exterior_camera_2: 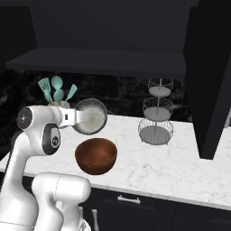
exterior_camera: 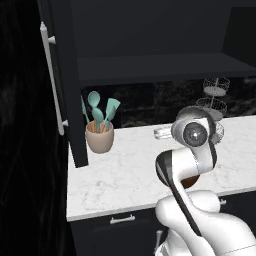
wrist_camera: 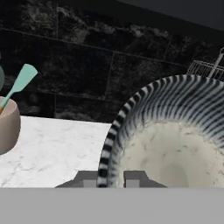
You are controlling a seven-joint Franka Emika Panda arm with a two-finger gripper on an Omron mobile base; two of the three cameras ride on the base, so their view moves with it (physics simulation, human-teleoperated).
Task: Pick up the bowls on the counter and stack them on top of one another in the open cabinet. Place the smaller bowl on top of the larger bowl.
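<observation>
The black wall cabinet (exterior_camera: pixel 150 65) is being seen with its tall door (exterior_camera: pixel 67 85) swung open at the left of the left base view, the long silver handle (exterior_camera: pixel 52 80) running down its edge; the shelf (exterior_camera_2: pixel 103 61) is lying bare and dark above the counter. The white marble counter (exterior_camera_2: pixel 180 167) is being spread beneath it, over dark drawers (exterior_camera: pixel 122 227) with small silver handles.

The larger bowl (exterior_camera_2: pixel 96 155), reddish-brown and glossy, is being left upright on the counter close to the front edge, in the right base view. Behind it, towards the right, a three-tier wire stand (exterior_camera_2: pixel 156 110) is standing on the marble near the dark tiled wall. A beige utensil crock (exterior_camera: pixel 99 137) with teal spoons (exterior_camera: pixel 100 110) is resting just beside the foot of the open door.

The smaller bowl (exterior_camera_2: pixel 90 116) is being held clear of the counter, tipped on its side so that its speckled pale inside is facing the right base camera (above and slightly behind the brown bowl, not touching it). In the hand view its striped rim (wrist_camera: pixel 114 131) is being pinched by the gripper (wrist_camera: pixel 110 180), one dark fingertip being set on each side of the wall, the jaws being pressed together on it.
</observation>
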